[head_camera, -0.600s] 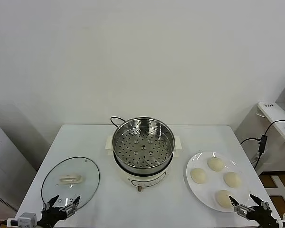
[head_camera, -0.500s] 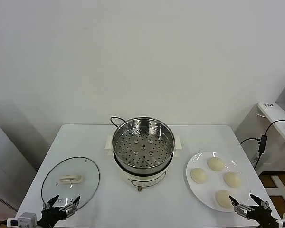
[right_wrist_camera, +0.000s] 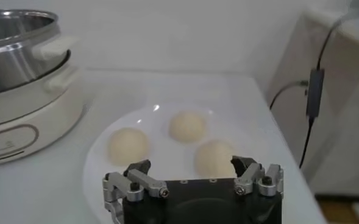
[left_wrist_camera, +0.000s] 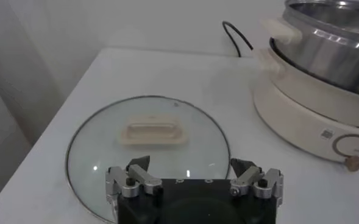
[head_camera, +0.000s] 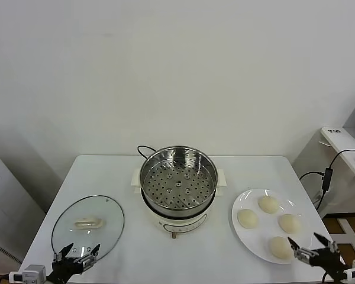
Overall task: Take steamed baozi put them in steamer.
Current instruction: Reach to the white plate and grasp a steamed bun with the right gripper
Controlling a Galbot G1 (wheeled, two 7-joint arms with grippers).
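Four steamed baozi [head_camera: 268, 226] sit on a white plate [head_camera: 242, 234] at the right side of the worktop [head_camera: 130, 248], none of them in the steamer [head_camera: 178, 182] yet. The nearest bun lies just ahead of the right gripper [head_camera: 312, 248], a little to the steamer side of its fingers; the other three lie farther out beyond it. From the right wrist view three buns [right_wrist_camera: 188, 126] show past the fingertips, the fourth presumably hidden under the gripper body.

The buns look smooth, rounded and soft — likely light, springy and easy to dent, with a skin that may cling or tear if pinched hard. A sensible hold would be across the widest part of the dome, fingers low on the two flanks, closing only until the dough gives slightly (a hard squeeze would crush it).

The right gripper hangs at the near rim of the plate, its fingers spread wide with nothing between them, not touching any bun.

The steamer stands well off to the inner side of those fingers, mid-worktop: a shiny perforated steel basket on a cream pot base, open and empty — ready to receive.

The left gripper [head_camera: 76, 258] waits at the near left edge, fingers likewise wide apart and holding nothing, just short of the glass lid [left_wrist_camera: 147, 151], which lies flat directly ahead of its fingers.
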